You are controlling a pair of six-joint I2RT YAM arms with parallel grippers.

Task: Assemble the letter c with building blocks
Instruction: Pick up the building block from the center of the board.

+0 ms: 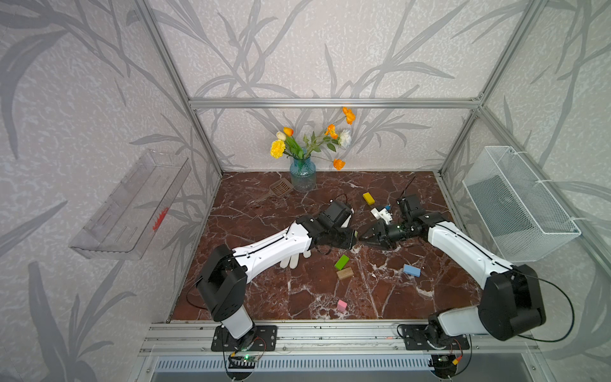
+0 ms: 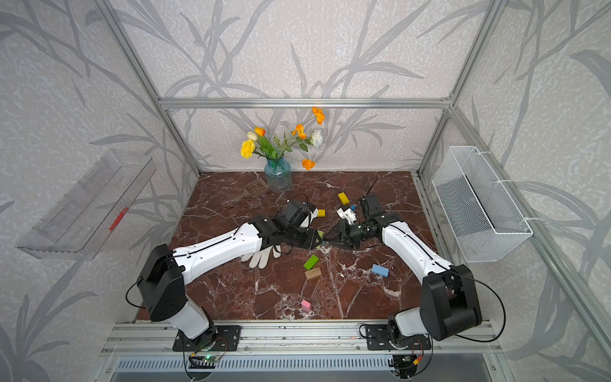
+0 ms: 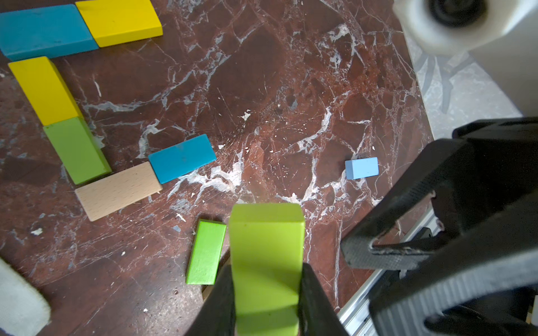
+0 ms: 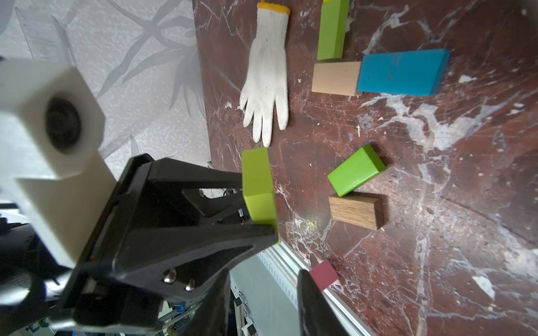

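Note:
My left gripper (image 3: 266, 270) is shut on a lime green building block (image 3: 266, 241), held above the marble table. In the right wrist view the same block (image 4: 259, 180) sticks out from its fingers. My right gripper (image 4: 263, 279) is open and empty, tip to tip with the left one in a top view (image 1: 363, 237). Six blocks lie end to end in a C-like bend: blue (image 3: 43, 30), yellow (image 3: 119, 20), yellow (image 3: 43, 90), green (image 3: 77, 149), plain wood (image 3: 116, 190), blue (image 3: 182, 158). Loose blocks: green (image 1: 342, 262), dark wood (image 1: 345, 273), light blue (image 1: 411, 270), pink (image 1: 342, 305), yellow (image 1: 368, 198).
A white knitted glove (image 1: 292, 259) lies partly under the left arm. A brown slotted spatula (image 1: 279, 188) and a glass vase of flowers (image 1: 302, 173) stand at the back. A wire basket (image 1: 519, 205) hangs on the right wall, a clear tray (image 1: 132, 205) on the left wall.

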